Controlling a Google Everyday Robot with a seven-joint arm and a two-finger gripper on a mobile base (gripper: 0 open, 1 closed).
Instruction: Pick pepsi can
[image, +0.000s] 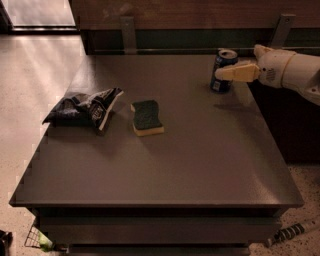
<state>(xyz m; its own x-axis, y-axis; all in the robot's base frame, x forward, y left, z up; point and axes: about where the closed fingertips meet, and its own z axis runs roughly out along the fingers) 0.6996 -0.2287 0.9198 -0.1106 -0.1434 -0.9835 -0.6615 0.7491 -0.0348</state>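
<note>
The pepsi can (222, 76) stands upright near the far right corner of the dark table (200, 165). It is dark blue with a silver top rim and a white label patch. My gripper (223, 73) reaches in from the right edge on a white arm. Its cream finger (239, 73) lies level across the front of the can at about mid height, its tip at the can's left side. I see only this one finger; any other is hidden.
A green and yellow sponge (147, 117) lies left of the table's centre. A dark wrinkly snack bag (82, 108) lies near the left edge. A wooden wall with metal brackets runs behind the table. The table drops off to the floor on the left and front.
</note>
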